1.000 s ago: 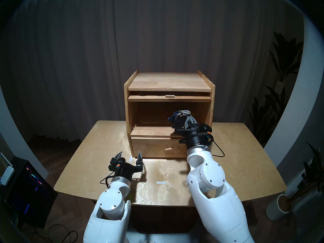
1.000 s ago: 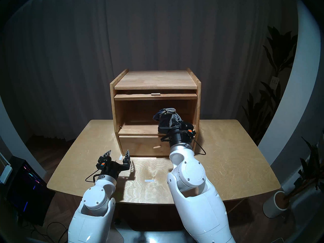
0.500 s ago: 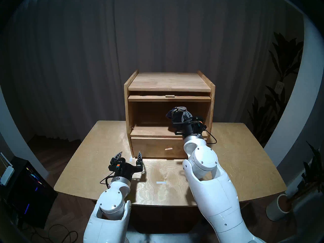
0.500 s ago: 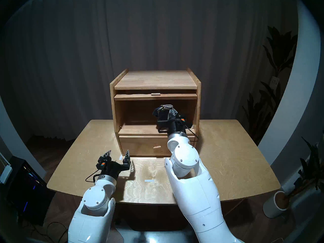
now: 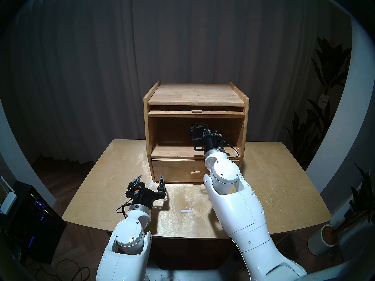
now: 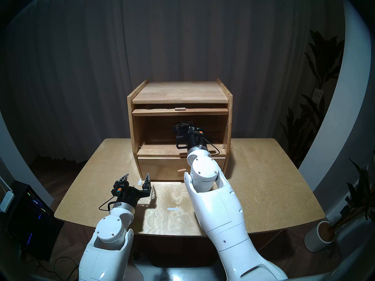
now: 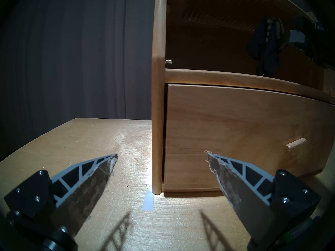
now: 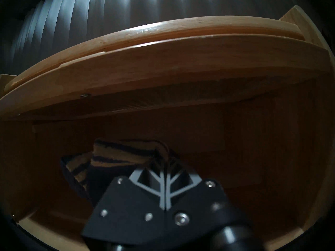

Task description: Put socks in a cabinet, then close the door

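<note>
Inside the upper compartment of the cabinet, right of centre, the right gripper is clamped on the socks, held clear above the compartment floor. The left gripper hangs spread and empty near the cabinet's left front corner. Risk: a loose toe catches a finger on release, dragging the bundle out; the door, raised overhead, could foul the wrist.

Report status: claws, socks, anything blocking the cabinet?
Right claw shut on socks, inside cabinet upper compartment. Left claw open, empty. Door up, opening unobstructed.
</note>
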You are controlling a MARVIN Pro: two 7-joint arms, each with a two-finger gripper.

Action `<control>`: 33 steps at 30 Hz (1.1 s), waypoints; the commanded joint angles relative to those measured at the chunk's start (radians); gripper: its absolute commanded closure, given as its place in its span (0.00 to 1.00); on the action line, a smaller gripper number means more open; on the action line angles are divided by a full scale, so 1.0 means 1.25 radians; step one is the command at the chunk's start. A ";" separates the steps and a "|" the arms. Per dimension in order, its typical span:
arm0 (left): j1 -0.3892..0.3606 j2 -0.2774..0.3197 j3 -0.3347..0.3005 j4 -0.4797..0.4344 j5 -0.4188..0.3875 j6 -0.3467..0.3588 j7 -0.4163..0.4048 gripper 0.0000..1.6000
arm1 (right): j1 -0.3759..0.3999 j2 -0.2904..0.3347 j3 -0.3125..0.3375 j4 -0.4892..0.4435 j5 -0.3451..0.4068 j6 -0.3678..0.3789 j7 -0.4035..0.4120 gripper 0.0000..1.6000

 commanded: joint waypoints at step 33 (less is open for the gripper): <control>-0.004 0.000 -0.002 -0.023 -0.001 -0.005 0.000 0.00 | 0.173 -0.055 0.044 0.117 -0.130 -0.097 -0.030 0.00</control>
